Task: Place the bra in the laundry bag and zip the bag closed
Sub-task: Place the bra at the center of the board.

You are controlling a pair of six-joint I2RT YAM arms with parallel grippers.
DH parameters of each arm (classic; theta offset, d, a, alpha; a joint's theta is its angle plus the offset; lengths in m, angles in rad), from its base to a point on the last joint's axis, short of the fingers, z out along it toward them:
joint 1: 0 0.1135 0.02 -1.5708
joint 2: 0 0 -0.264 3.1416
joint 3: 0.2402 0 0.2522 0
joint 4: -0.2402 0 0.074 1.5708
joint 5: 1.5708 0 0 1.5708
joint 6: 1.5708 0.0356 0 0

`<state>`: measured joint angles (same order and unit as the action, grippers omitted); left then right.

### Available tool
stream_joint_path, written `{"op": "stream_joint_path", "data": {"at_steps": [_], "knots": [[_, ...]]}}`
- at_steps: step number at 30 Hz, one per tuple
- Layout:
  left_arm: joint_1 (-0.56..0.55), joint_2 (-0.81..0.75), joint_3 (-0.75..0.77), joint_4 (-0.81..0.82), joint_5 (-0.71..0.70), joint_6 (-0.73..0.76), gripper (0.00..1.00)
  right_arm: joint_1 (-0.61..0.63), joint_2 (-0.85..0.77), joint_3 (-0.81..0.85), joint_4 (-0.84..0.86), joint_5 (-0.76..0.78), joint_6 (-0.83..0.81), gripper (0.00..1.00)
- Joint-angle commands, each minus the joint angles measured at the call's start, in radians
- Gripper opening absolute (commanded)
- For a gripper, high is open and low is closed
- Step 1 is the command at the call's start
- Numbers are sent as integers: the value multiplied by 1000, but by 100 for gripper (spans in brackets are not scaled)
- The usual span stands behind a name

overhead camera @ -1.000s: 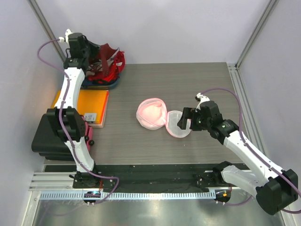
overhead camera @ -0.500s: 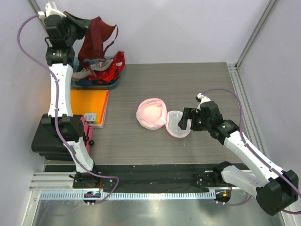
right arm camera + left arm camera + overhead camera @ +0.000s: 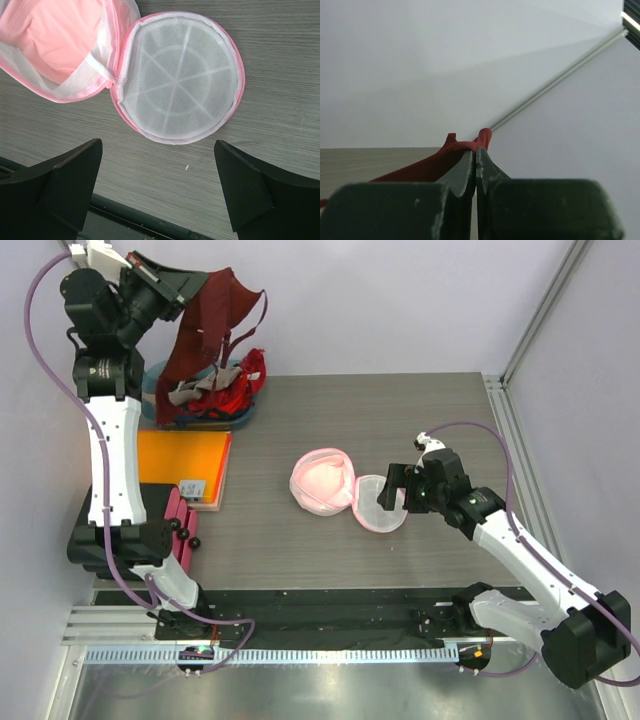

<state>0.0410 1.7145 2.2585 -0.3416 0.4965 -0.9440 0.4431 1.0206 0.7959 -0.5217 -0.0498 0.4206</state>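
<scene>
My left gripper [image 3: 185, 282] is raised high at the back left and is shut on a dark red bra [image 3: 212, 325], which hangs down over the teal bin [image 3: 158, 380]. In the left wrist view my fingertips [image 3: 475, 150] pinch the red fabric [image 3: 432, 167]. The laundry bag [image 3: 322, 480], white mesh with pink trim, lies open in the middle of the table, its round lid [image 3: 378, 504] flipped to the right. My right gripper [image 3: 400, 492] is open and empty, just right of the lid. In the right wrist view the lid [image 3: 180, 85] lies beyond the open gripper [image 3: 160, 175], and the bag's pink inside [image 3: 65, 40] shows.
The teal bin at the back left holds red clothes [image 3: 235, 390]. An orange folder [image 3: 185, 460] lies in front of it. A black block [image 3: 100, 530] and a pink item [image 3: 182, 515] sit at the left edge. Metal frame posts [image 3: 545, 305] stand at the back corners.
My left arm has lifted the dark red bra up out of the bin. The right gripper has stayed open by the bag's lid.
</scene>
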Motion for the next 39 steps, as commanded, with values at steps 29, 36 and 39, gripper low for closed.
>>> {"op": "stream_joint_path", "data": {"at_steps": [29,36,39], "knots": [[-415,459,348,483,-60,-178,0,5,48,52,60,218,164,100],[-547,513,299,559,-271,-94,0,5,69,45,63,278,211,100],[-622,491,116,665,-311,-99,0,-7,49,29,65,324,253,100]]}}
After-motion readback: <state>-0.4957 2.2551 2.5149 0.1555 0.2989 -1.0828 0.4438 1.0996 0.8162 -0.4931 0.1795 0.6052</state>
